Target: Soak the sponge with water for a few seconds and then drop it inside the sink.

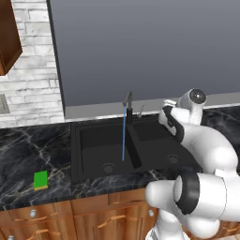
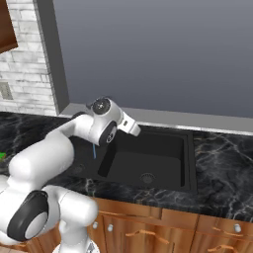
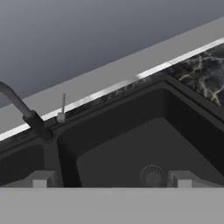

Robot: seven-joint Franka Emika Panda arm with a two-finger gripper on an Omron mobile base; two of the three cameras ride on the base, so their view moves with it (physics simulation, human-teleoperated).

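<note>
Left base view: the sponge lies flat on the dark bench, left of the sink — water falls from the faucet into the left basin. Right base view: the arm reaches over the sink. Hand view: the end effector stands open and empty, apparently above the right basin.

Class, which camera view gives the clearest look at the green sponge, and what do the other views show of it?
The left base view: the sponge lies whole and flat on the counter, left of the sink. The right base view catches just a green sliver at its left edge. The hand view looks into the sink basin instead.
</note>
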